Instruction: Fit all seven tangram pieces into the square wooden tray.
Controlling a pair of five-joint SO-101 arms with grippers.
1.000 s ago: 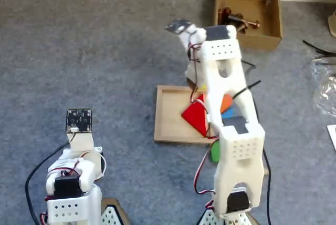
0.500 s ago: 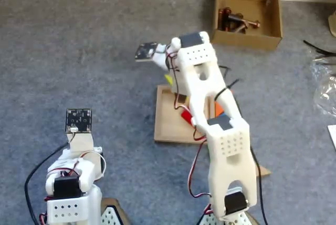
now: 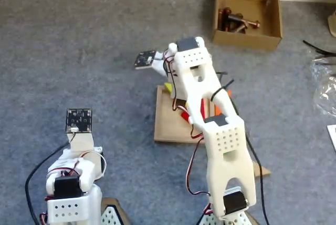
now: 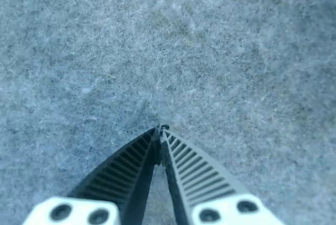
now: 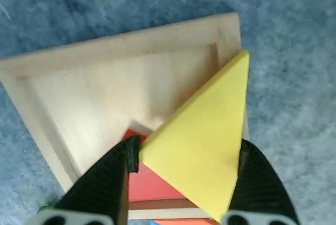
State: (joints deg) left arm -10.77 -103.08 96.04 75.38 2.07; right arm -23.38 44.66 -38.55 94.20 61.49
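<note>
Yellow triangular tangram piece (image 5: 202, 156) sits clamped between the black jaws of the right gripper (image 5: 186, 150). We see it held over one corner of the square wooden tray (image 5: 89, 93), partly covering a red piece (image 5: 152, 183) lying inside. The left gripper (image 4: 160, 130) has its jaws together above the grey carpet (image 4: 157, 36), well apart from the tray.

The left arm (image 3: 73, 180) sits folded at its base, the left gripper (image 4: 160, 129) pointing down, its 2 fingers pressed together. The right arm (image 3: 207, 104) stretches forward, the right gripper (image 5: 186, 149) tilted down and clamped on a yellow triangle (image 5: 207, 114)
</note>
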